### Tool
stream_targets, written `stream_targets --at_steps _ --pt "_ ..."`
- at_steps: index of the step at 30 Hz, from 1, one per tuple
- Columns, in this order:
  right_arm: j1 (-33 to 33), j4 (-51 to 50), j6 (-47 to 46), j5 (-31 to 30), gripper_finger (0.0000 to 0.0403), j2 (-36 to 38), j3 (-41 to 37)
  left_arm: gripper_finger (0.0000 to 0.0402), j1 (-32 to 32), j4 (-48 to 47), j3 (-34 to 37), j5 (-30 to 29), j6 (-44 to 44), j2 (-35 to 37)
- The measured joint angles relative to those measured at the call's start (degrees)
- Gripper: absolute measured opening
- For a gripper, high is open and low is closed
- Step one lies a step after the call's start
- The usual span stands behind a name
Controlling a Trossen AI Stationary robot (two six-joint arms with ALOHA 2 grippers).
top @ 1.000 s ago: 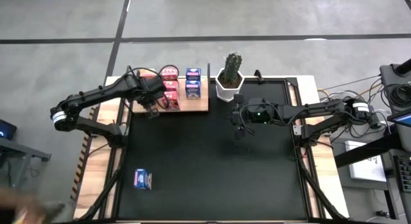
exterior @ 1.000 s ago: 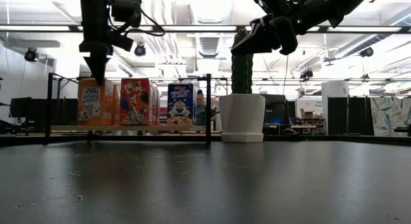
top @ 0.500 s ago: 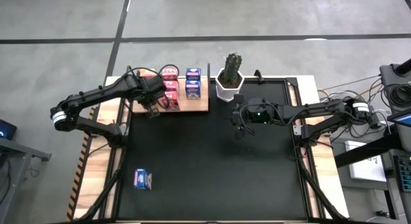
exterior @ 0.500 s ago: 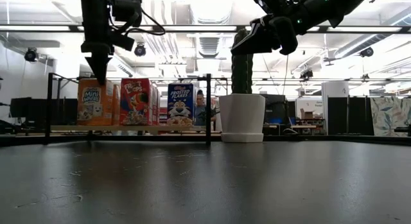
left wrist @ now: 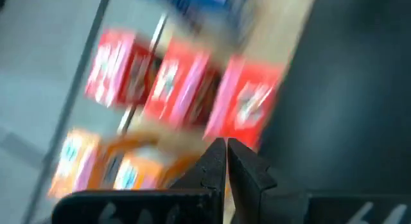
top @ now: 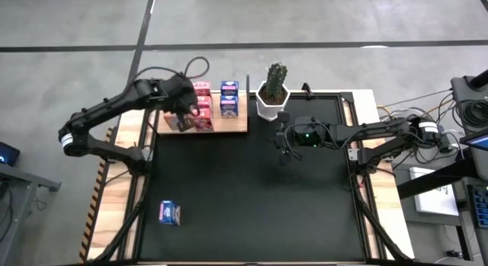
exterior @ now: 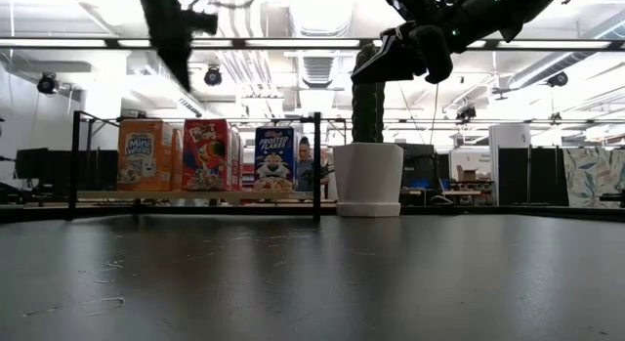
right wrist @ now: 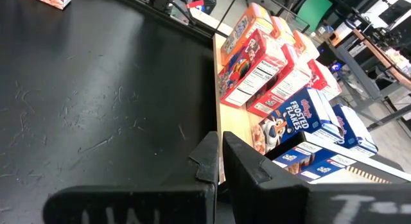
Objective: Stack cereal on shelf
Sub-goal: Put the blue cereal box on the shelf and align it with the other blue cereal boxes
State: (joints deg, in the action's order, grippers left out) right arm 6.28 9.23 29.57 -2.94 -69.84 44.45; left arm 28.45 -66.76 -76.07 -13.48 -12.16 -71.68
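Left tool (top: 184,113) hangs over the flat light-wood shelf with thin black upright posts (top: 229,126), fingers together, holding nothing. It sits above the orange end of the rows of small cardboard cereal boxes (top: 202,104). The left wrist view shows its pinched tips (left wrist: 226,161) pointing down at the pink-red boxes (left wrist: 176,89), with the orange ones (left wrist: 96,161) alongside.

Key relation: one small blue cardboard cereal box (top: 169,213) lies off the shelf, alone on the black table mat (top: 252,197), well apart from the left tool, back toward that arm's base and near the front edge of the table. Its long axis looks to run roughly across the table, but it shows too small to be sure.

Right tool (top: 284,144) is also closed and empty, hovering near the white pot with the green cactus (top: 272,97). The stray box is diagonally across the mat from it, farther off than from the left tool.

My read: eight boxes appear shelved and the blue one is the remainder. The left arm is the nearer pick. It would need to retract from the shelf, open, and approach across the box's short side. The free slot looks to be in the blue row (top: 229,98) by the end post.
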Motion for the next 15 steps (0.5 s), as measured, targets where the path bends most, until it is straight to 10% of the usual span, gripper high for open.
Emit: stream_targets --at_steps 7,15 --pt "0.02 0.0 0.33 -0.05 0.0011 0.0 0.0 0.0 -1.55 12.94 2.36 13.91 2.02 4.47" --pt "0.02 0.08 1.89 -0.11 0.0011 0.0 0.0 0.0 -9.8 8.03 5.61 19.19 35.1 5.84"
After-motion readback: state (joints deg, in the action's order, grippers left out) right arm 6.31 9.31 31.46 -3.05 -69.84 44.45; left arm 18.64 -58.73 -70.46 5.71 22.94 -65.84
